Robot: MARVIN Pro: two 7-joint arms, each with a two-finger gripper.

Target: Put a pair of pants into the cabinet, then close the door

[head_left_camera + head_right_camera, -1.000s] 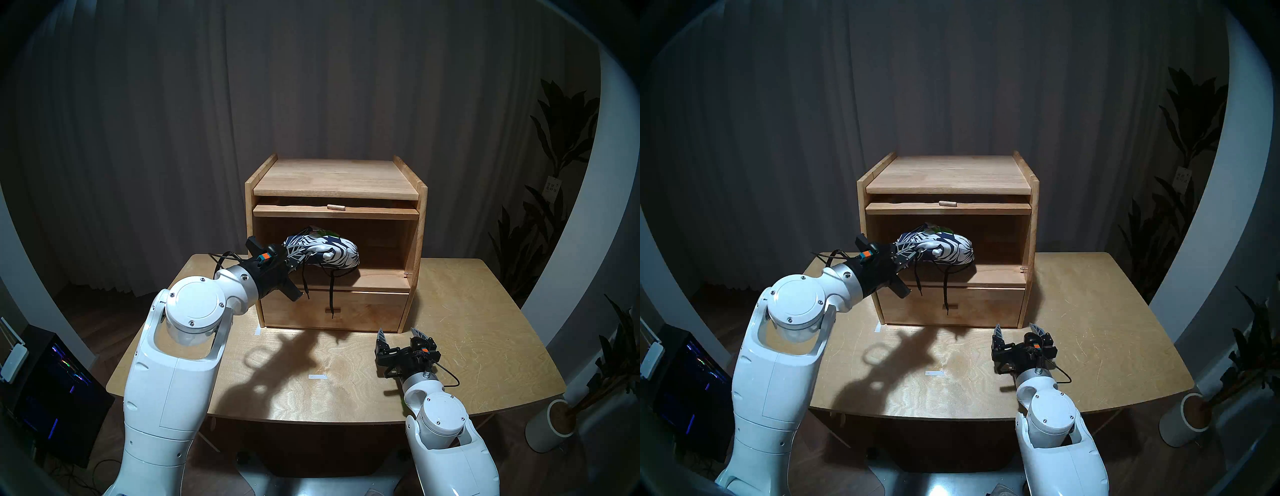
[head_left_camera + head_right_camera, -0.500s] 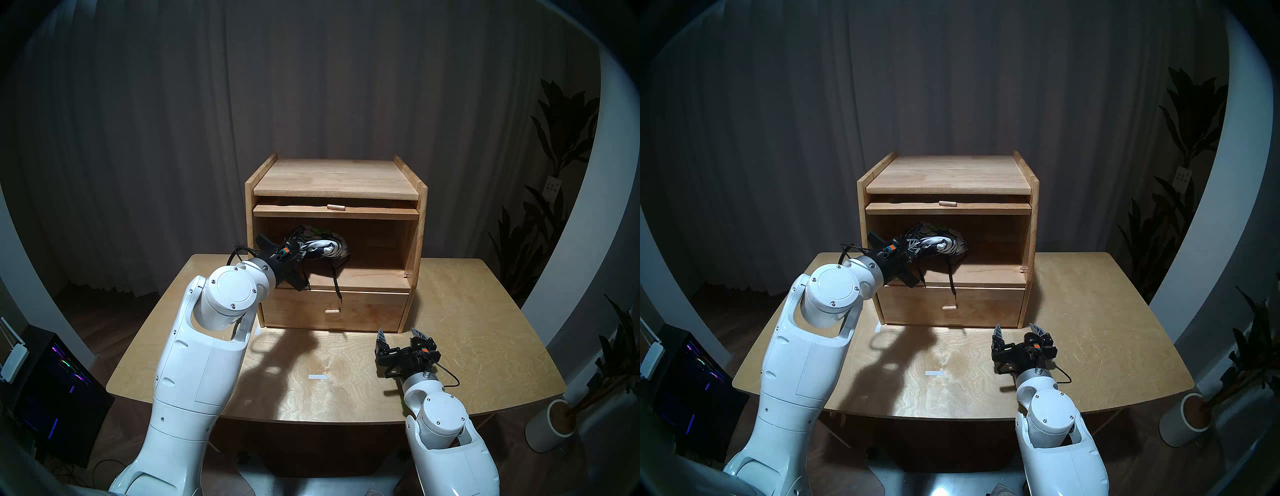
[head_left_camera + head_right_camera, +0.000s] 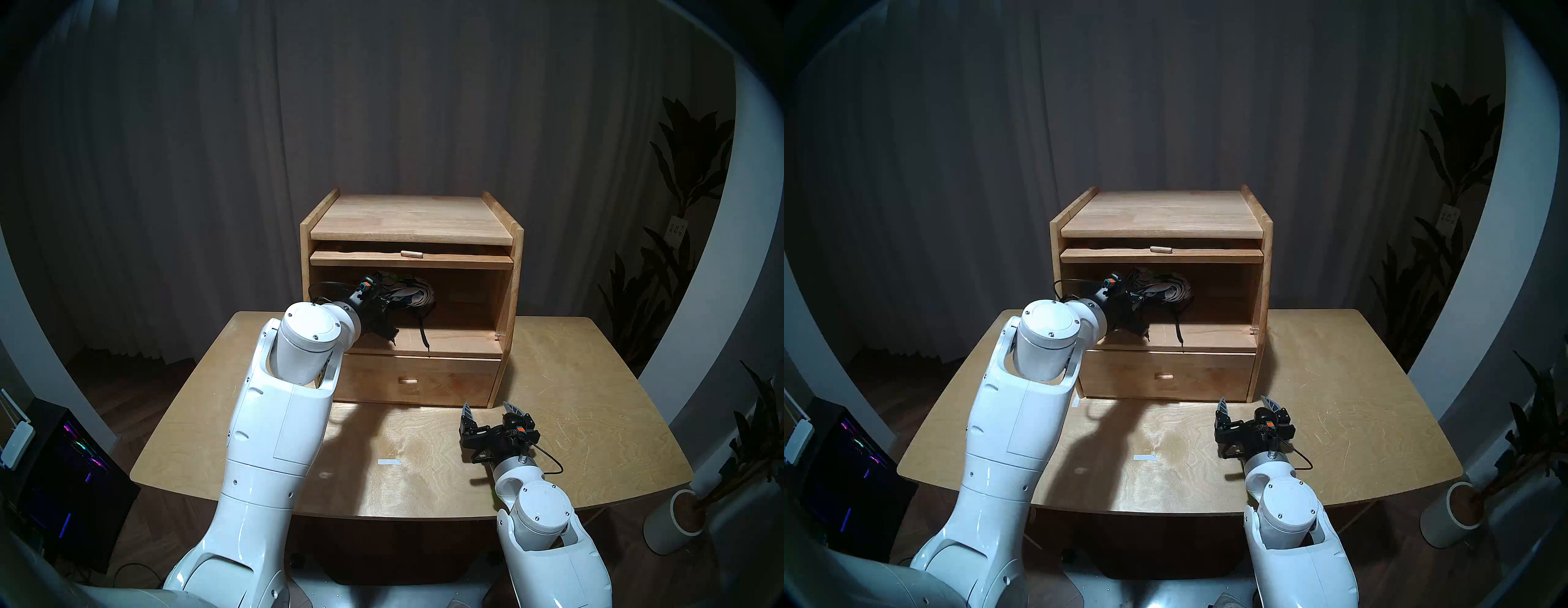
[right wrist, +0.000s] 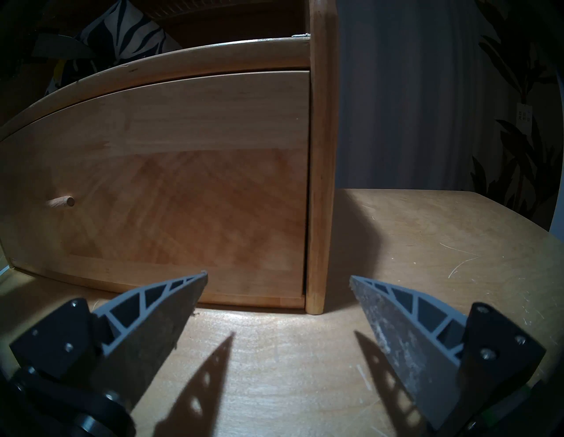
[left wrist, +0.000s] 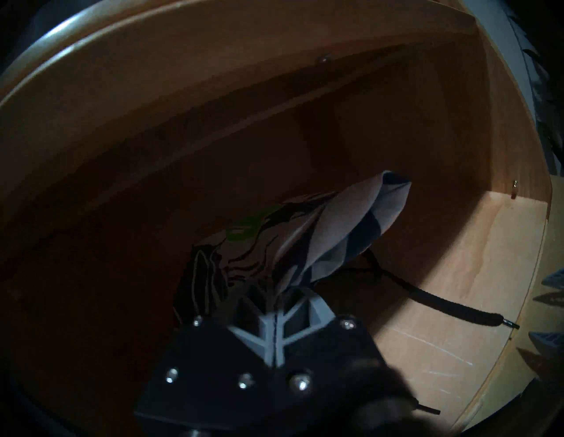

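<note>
Wooden and pale, the box-shaped cabinet (image 3: 410, 220) stands at the far edge of the light plywood bench (image 3: 572, 382), and we judge the task near the middle of its first part. Our left end effector (image 5: 276, 300) is pressed together, pinching the folded navy-and-white floral pair of pants (image 5: 338, 225), and it reaches through the left side of the cabinet's large upper compartment. The bundle is inside that compartment, toward its left half; whether it hangs clear of the compartment floor or rests on it we cannot tell, since the inside is dark. One black drawstring (image 3: 423, 335) trails along the compartment floor toward its front edge, above the plain drawer front with its small wooden knob (image 3: 406, 381).

The wooden flap door (image 3: 410, 257) with its small peg handle (image 3: 411, 254) lies level in the slot under the cabinet top, so the compartment stands open. Our right end effector (image 4: 277, 293) is spread wide and empty, low over the near right part of the bench, just in front of the cabinet's lower right corner.

Left to do, as we read it: let the pants go inside, draw the left arm out, see that the drawstring does not lie across the opening, then bring the door down over the compartment.
</note>
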